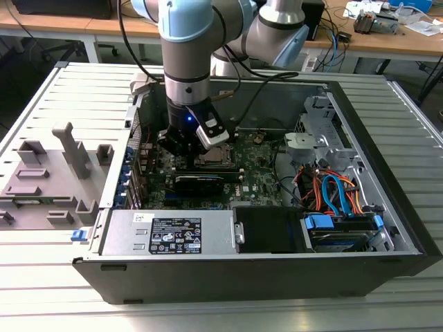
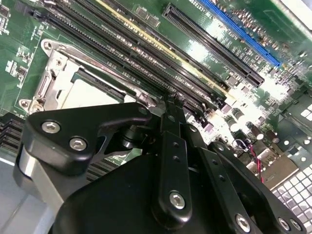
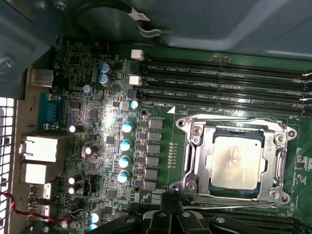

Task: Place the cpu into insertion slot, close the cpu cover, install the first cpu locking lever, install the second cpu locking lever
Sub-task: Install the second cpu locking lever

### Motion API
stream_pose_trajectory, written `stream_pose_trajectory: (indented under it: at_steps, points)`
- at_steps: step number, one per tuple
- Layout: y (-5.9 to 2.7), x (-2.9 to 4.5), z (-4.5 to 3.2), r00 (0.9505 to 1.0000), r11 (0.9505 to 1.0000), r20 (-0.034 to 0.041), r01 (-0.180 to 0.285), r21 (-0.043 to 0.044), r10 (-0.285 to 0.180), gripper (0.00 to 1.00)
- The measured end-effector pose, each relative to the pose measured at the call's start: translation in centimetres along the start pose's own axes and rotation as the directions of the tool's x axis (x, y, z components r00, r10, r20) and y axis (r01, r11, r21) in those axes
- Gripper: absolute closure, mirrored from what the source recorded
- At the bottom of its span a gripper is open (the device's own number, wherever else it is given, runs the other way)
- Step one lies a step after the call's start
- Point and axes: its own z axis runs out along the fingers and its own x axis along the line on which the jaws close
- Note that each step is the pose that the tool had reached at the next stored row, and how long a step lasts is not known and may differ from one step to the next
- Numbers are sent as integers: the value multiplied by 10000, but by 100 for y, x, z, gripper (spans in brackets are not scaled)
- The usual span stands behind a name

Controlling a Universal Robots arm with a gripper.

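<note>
Gripper [image 1: 185, 144] down inside open computer case [image 1: 387, 228], low over motherboard [image 1: 263, 169], just beside the CPU socket. Fingers drawn close together in both wrist views, tips [image 2: 168, 105] nearly meeting at the socket's edge; nothing visibly held between them, though the actual tip contact is hidden by the gripper body, so possibly pressing on a lever wire there.

Cpu [image 3: 237, 162] seated in the socket, pale metal top facing up, directly ahead of the fingertips [image 3: 170, 200] in the first wrist view. Cpu cover [image 3: 195, 158] lying flat around the chip, framing it, window open over the top. Thin lever wire [image 3: 229, 119] running along the far side of the cover from the gripper; near-side lever area partly hidden under the fingers.

Memory slots [image 3: 219, 80] beyond the socket, on the side away from the gripper. Power supply [image 1: 173, 232] and drive cage with blue and orange cables [image 1: 332, 197] elsewhere in the case, well apart from the gripper. Grey fixture [image 1: 48, 180] outside the case, on the exterior view's left.
</note>
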Motion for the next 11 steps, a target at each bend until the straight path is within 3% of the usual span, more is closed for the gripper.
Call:
stream_pose_trajectory:
  at_steps: [3, 11]
  points:
    - [43, -4, 0, 10000, 10000, 7, 43, -7, -43, 89]
    - [55, -4, 31, 10000, 10000, 13, 68, -21, -68, 89]
